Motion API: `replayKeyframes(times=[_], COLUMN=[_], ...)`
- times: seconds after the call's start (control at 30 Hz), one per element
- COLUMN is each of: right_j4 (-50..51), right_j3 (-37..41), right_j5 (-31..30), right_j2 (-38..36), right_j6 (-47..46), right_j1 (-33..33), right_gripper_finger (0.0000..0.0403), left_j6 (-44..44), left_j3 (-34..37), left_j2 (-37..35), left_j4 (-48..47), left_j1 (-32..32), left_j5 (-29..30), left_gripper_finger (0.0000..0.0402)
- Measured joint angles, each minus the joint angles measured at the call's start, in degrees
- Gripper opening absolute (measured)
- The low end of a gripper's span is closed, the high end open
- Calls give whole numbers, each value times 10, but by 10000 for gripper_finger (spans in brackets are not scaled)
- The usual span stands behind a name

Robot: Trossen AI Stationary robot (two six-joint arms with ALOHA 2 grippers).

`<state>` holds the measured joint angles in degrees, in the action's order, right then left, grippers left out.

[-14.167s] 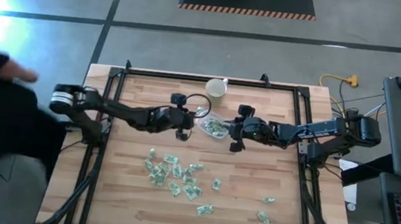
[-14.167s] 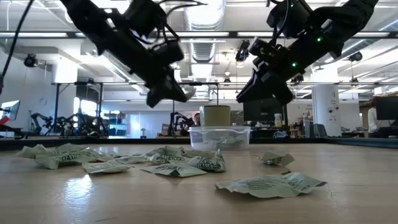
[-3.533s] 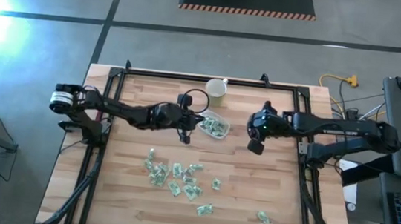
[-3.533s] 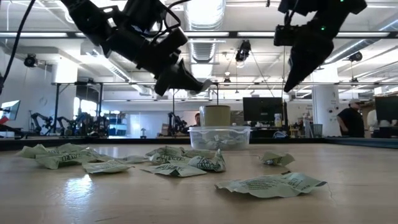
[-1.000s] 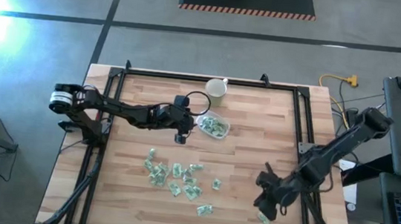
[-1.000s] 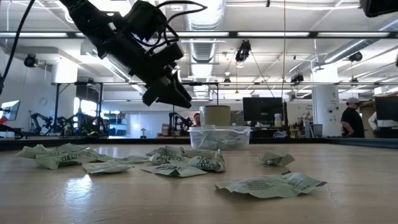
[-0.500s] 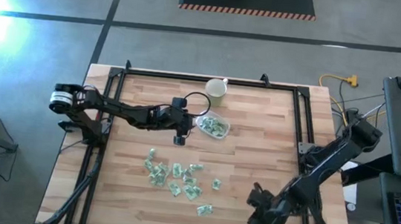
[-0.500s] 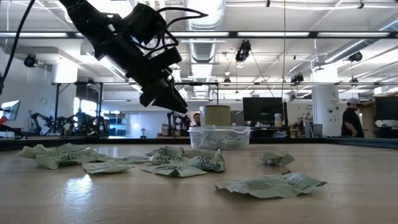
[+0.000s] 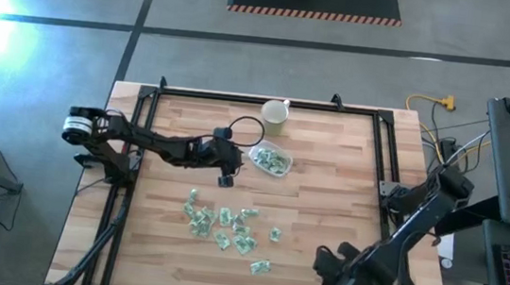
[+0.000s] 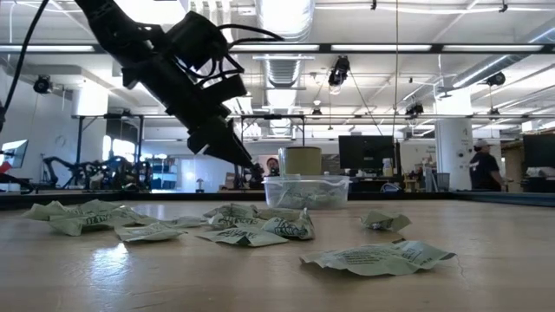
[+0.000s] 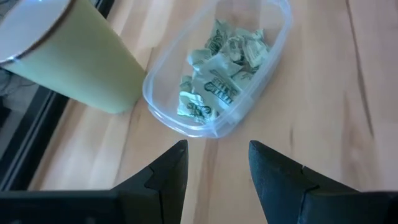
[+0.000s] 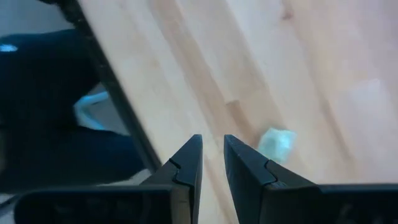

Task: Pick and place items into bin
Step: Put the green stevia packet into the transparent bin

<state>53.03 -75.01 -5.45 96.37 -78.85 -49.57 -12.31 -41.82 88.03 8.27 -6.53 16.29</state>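
Note:
The bin (image 9: 282, 170), a clear tub near the table's far middle, holds several crinkly green-and-white items (image 11: 221, 68). More items (image 9: 224, 227) lie scattered on the wood nearer the front. My left gripper (image 9: 224, 179) hovers open and bare just left of the bin (image 11: 163, 112), fingers slanting down. My right gripper (image 9: 328, 281) is at the near right corner, above the table. Its fingers (image 12: 213, 152) stand a narrow gap apart with nothing between them, and one item (image 12: 277, 143) lies on the wood just beyond them.
A pale cream cup (image 9: 275, 113) stands behind the bin, close to the far edge. A black frame rail (image 9: 389, 223) runs along the table's right side beside my right arm. In the low view a person (image 10: 484, 165) stands far off in the room.
My right gripper has swung farther toward the table's near edge at the right corner and now covers the item lying there. My left gripper has dipped lower and drawn slightly left and nearer, away from the bin. Nothing on the table has moved.

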Motion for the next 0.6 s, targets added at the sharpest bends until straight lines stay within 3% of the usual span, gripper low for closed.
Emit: replayKeyframes(times=[0.13, 0.6], right_j4=[77, 80], right_j3=[-54, -65], right_j5=[-25, -50], right_j2=[24, 70], right_j6=[3, 12], right_j1=[-7, -31], right_gripper_finger=[59, 59], left_j6=[15, 30], left_j3=[3, 6], left_j2=[0, 0], left_j4=[-8, -8], left_j1=[10, 37], left_j5=[0, 0], left_gripper_finger=[153, 153])
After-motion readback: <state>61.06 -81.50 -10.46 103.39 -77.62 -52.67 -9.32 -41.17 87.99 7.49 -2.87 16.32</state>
